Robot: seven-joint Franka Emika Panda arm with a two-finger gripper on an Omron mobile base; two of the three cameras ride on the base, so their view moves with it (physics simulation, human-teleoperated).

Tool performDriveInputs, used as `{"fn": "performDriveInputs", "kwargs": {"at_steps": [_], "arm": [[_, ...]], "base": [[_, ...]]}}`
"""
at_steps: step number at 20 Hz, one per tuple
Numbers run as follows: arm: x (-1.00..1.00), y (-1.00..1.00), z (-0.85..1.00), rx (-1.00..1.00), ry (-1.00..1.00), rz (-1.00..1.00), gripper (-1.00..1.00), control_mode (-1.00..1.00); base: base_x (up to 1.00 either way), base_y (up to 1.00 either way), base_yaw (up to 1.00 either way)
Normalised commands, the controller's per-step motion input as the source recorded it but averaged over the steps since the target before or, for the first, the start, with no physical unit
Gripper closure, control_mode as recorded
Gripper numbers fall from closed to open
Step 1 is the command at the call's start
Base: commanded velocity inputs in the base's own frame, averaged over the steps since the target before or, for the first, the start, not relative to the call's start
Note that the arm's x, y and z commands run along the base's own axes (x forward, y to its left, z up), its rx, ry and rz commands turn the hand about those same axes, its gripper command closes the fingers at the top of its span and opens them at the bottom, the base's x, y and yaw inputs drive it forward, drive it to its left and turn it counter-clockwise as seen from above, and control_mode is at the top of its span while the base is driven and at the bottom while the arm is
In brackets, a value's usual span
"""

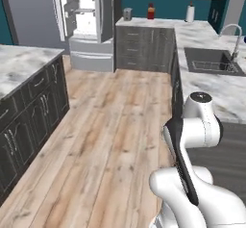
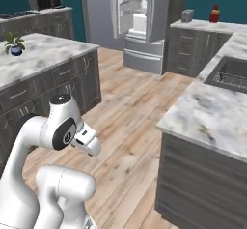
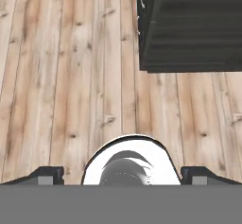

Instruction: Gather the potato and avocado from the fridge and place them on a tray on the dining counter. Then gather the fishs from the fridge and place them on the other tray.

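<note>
The fridge (image 1: 89, 22), doors swung open on white shelves, stands far ahead of the tool (image 3: 121, 173) across the wooden floor (image 1: 105, 140), so the produce inside lies well out of reach and too small to make out. The marbled tabletop (image 2: 212, 112) with its sink runs alongside to the right. In the hand view the tool's tips stand wide apart, empty, pointing down at floorboards and a dark cabinet base (image 3: 194, 27).

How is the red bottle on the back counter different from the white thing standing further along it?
The red bottle is red with a dark cap; the white roll is plain white. The bottle looks squat and a bit shorter; the roll is taller and about as wide. The bottle stands near the grey canister, the roll nearer the corner. Both stand upright on the same marbled counter against the teal wall.
</note>
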Motion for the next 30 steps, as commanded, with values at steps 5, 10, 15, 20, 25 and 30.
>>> {"fn": "performDriveInputs", "kwargs": {"at_steps": [5, 10, 15, 20, 25, 30], "arm": [[0.0, 0.0, 0.0, 0.0, 0.0, 0.0, -1.0, 1.0], [0.0, 0.0, 0.0, 0.0, 0.0, 0.0, -1.0, 1.0], [0.0, 0.0, 0.0, 0.0, 0.0, 0.0, -1.0, 1.0], [0.0, 0.0, 0.0, 0.0, 0.0, 0.0, -1.0, 1.0], [0.0, 0.0, 0.0, 0.0, 0.0, 0.0, -1.0, 1.0], [0.0, 0.0, 0.0, 0.0, 0.0, 0.0, -1.0, 1.0]], "base": [[0.82, 1.0, -0.21], [0.97, 0.9, -0.17], [1.0, 0.25, -0.07], [1.0, -0.3, -0.02], [1.0, -0.4, 0.0], [1.0, -0.05, 0.0]]}}
